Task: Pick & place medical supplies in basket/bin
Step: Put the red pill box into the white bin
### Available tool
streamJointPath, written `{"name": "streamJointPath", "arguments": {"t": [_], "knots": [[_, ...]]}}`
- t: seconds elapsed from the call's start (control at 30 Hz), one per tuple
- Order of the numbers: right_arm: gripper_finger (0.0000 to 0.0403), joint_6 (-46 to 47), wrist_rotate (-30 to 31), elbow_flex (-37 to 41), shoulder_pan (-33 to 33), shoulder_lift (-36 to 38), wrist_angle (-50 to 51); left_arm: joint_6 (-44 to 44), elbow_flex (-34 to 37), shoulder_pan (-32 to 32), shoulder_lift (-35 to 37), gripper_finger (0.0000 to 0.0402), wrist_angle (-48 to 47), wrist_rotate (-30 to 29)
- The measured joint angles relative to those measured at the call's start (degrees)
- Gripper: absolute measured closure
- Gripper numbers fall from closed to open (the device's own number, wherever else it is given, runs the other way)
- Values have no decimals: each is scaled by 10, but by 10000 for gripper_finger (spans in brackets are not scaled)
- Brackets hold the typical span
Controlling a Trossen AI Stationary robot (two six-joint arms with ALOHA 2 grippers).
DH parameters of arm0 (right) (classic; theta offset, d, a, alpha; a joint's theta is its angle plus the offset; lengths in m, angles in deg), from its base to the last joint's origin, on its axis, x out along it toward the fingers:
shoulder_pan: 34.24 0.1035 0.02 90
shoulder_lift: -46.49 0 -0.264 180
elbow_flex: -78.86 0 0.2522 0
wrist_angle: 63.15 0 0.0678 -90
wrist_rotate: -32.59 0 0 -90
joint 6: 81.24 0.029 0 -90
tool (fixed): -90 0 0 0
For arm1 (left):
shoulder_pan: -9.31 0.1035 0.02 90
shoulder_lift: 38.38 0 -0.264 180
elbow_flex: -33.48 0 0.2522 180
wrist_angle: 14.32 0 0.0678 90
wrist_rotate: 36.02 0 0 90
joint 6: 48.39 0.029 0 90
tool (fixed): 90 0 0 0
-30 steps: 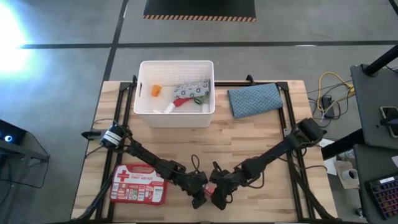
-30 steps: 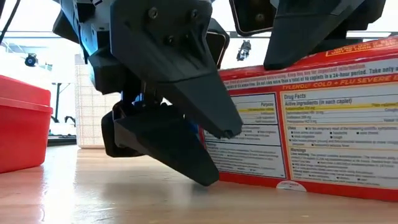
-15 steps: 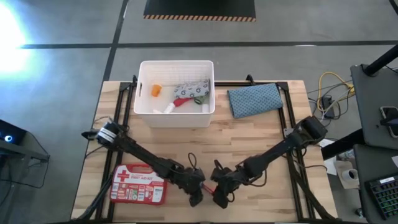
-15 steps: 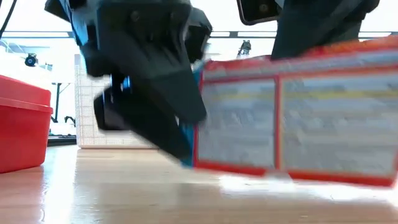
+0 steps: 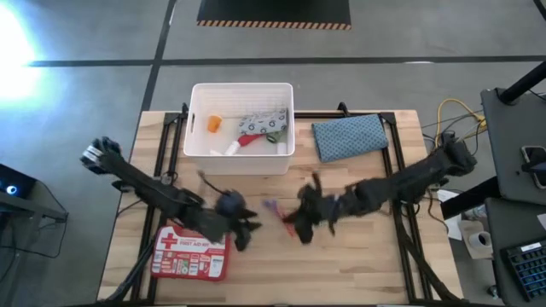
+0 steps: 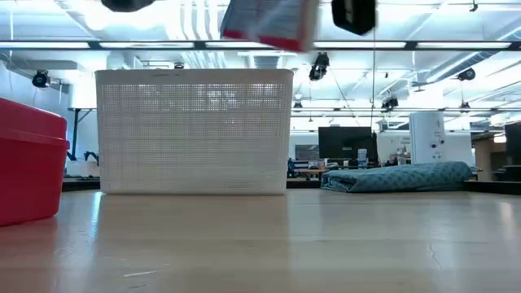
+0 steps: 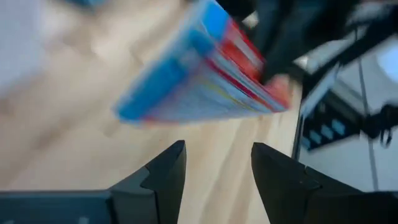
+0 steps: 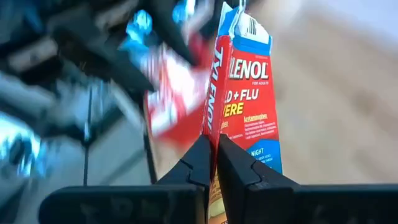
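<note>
A flat red-and-blue cold-and-flu medicine box [image 8: 249, 93] hangs in my right gripper [image 8: 214, 146] above the table's middle [image 5: 281, 215]; in the low view only its lower part [image 6: 269, 20] shows, high above the tabletop. My left gripper [image 7: 214, 149] is open, a little left of the box [image 7: 199, 74] and apart from it [image 5: 246, 232]. The white bin [image 5: 243, 119] stands at the far side with small supplies inside. The red first-aid case [image 5: 189, 253] lies flat near the near-left corner. My right gripper pinches the medicine box between its two fingers at its thin red edge [image 8: 215, 127], the fingertips [image 8: 200, 155] almost together. The box is lifted clear of the table and stands out beyond the fingers.
A blue-grey cloth pouch [image 5: 348, 136] lies right of the bin at the far side. Black rails [image 5: 401, 213] run along the table's left and right sides. Bare wood [image 6: 285, 244] stretches between the bin and the near edge.
My right gripper has risen with the medicine box and carried it from the near edge toward the table's middle; the box, which stood on the table, is now lifted clear. My left gripper has drawn back from the box toward the left and risen.
</note>
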Motion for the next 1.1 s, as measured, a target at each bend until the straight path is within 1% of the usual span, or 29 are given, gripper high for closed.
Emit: {"name": "streamJointPath", "arguments": {"t": [0.07, 0.17, 0.23, 0.27, 0.37, 0.43, 0.53, 0.63, 0.73, 0.83, 0.9, 0.97, 1.03, 1.1], "knots": [[392, -20, 20, 0, -29, 23, -11, 6, 0, -10, 47, 238, -25, -51], [392, -56, 30, 0, -82, 43, -34, 39, 0, -28, 112, 238, -54, -124], [392, -71, 31, 0, -120, 45, -55, 46, 0, -38, 149, 238, -82, -157], [392, -78, 31, 0, -139, 45, -68, 47, 0, -40, 165, 238, -96, -164], [392, -95, 27, 0, -189, 43, -121, 46, 0, -40, 203, 238, -145, -158], [392, -111, 22, -11, -217, 42, -139, 39, 0, -40, 217, 238, -178, -140], [392, -150, 27, -47, -256, 24, -152, 38, 0, -40, 226, 238, -218, -104], [392, -164, 35, -95, -295, -12, -146, 38, 0, -40, 225, 238, -258, -81], [392, -162, 12, -154, -329, -62, -80, 15, 0, -40, 221, 238, -314, -53], [386, -178, 1, -217, -348, -117, 9, -53, 0, -40, 213, 238, -384, -48], [371, -185, -29, -261, -357, -153, 44, -109, 1, -40, 213, 238, -435, -48], [347, -186, -55, -303, -363, -181, 80, -146, 5, -40, 215, 238, -461, -50], [315, -193, -59, -345, -364, -207, 106, -159, 10, -40, 215, 238, -480, -48], [277, -217, -62, -386, -364, -228, 138, -164, 14, -40, 215, 238, -486, -34]]}}
